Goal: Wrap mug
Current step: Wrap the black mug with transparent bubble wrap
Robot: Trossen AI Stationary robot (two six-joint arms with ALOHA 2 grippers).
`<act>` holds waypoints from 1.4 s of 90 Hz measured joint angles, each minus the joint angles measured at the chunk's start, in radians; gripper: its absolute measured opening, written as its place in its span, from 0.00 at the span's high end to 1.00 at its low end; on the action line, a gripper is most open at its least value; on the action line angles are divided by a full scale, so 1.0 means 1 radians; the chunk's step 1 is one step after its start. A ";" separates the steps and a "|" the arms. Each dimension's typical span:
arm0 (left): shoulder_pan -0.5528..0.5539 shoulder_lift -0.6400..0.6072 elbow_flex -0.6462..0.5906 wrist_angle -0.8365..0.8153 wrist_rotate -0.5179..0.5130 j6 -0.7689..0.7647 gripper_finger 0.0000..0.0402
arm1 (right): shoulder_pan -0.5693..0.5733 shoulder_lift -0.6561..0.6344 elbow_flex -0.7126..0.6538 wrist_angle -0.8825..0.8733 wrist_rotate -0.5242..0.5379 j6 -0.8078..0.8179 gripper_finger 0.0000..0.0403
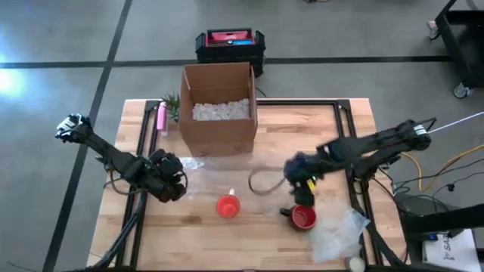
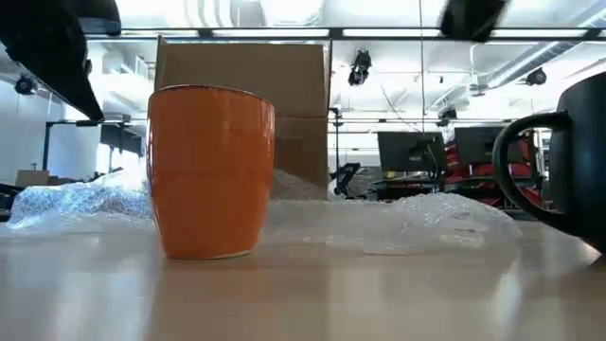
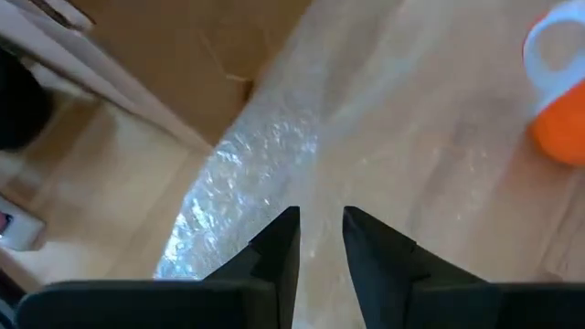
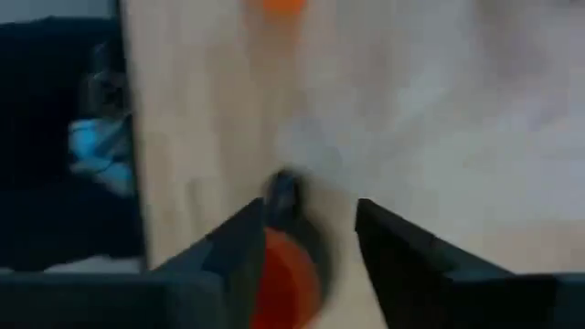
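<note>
Standing behind everything, the box (image 1: 218, 106) crowds the bubble wrap (image 1: 227, 177) spread across the table (image 1: 348, 121). Orange mug (image 1: 228, 205) sits at the wrap's near edge; dark mug (image 1: 302, 217) is apart. Right gripper (image 1: 306, 189) hovers spread above the dark mug and may tip it. Left gripper (image 3: 320, 239), narrowly parted, could snag the wrap.

Looks like a robotics lab or workshop space, not anyone's home. The polished concrete floor (image 1: 60, 45) has dark tape lines across it, and a red and black toolbox (image 1: 230, 44) sits there behind the wooden surface (image 1: 302, 128). Across the room are monitors (image 2: 409, 152) (on desks, seemingly), exposed ceiling ducts (image 2: 530, 62) and strip lighting.
</note>
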 joint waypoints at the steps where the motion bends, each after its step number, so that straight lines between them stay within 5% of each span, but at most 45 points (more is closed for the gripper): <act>1: 0.000 0.000 -0.004 0.007 0.009 0.000 0.82 | 0.015 0.000 -0.001 0.000 0.001 0.014 0.54; 17: 0.000 0.001 -0.080 0.119 0.111 0.001 0.82 | 0.200 0.063 -0.002 0.026 0.096 0.177 0.43; 33: 0.000 0.001 -0.141 0.214 0.157 -0.005 0.82 | 0.264 0.185 -0.003 0.023 0.110 0.277 0.43; 65: 0.000 0.007 -0.234 0.318 0.176 -0.008 0.82 | 0.272 0.420 -0.003 0.017 0.054 0.290 0.57; 92: 0.000 0.007 -0.402 0.596 0.200 -0.007 0.82 | 0.272 0.461 0.003 0.010 0.005 0.333 0.96; 115: -0.006 0.039 -0.477 0.874 0.447 -0.012 0.82 | 0.271 0.426 0.175 -0.118 0.024 0.307 0.96; 126: -0.019 0.070 -0.467 0.913 0.495 -0.012 0.82 | 0.247 0.423 0.266 -0.148 0.148 0.225 0.98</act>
